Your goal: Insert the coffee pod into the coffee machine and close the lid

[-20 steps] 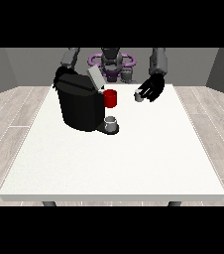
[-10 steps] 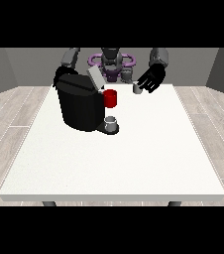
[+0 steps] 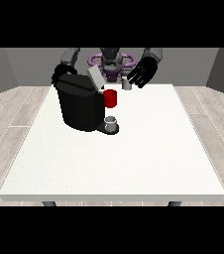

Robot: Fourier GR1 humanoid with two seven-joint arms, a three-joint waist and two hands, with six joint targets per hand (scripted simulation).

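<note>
while the hand at the view's right (image 3: 142, 73) is raised above the table's (image 3: 134, 158) far edge, it pinches a small grey coffee pod (image 3: 127, 84) at its fingertips, just right of the black coffee machine (image 3: 80, 103), whose lid (image 3: 95, 78) stands tilted open. the hand at the view's left (image 3: 60, 73) shows behind the machine; cannot tell its fingers.

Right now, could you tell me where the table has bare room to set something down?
The table is bare across its near half and right side. It is crowded at the far left, around the coffee machine, red part and grey cup.
</note>
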